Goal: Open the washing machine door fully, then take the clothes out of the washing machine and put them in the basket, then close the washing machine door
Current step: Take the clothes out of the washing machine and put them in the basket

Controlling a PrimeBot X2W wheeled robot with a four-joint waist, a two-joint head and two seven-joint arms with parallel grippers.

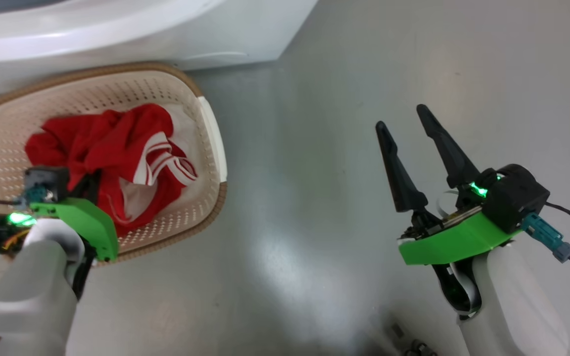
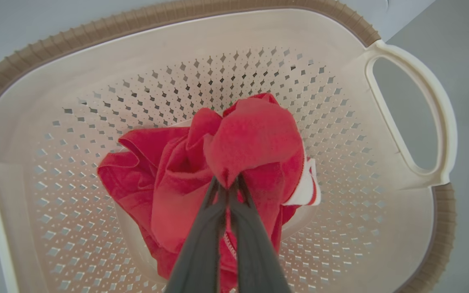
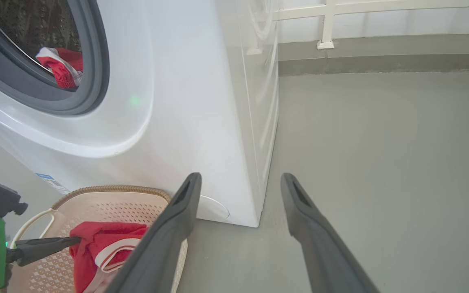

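Noted: left gripper [image 2: 228,181] clenched on clothes [image 2: 255,134], bunched inside basket [image 2: 177,16] at near left, before washing machine [image 3: 177,101]. Right gripper [image 1: 400,115] spread, empty, over floor [image 1: 314,148]. Risk: fabric clinging to fingers [image 2: 202,244] on release, dragging out when lifted (red cloth [image 3: 61,67] also visible in drum [image 3: 23,24]).

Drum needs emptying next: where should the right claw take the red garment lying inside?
Pinch the red garment at its bunched white-trimmed fold by the grey gasket, coming straight in through the drum mouth; the right claw stands open, empty.
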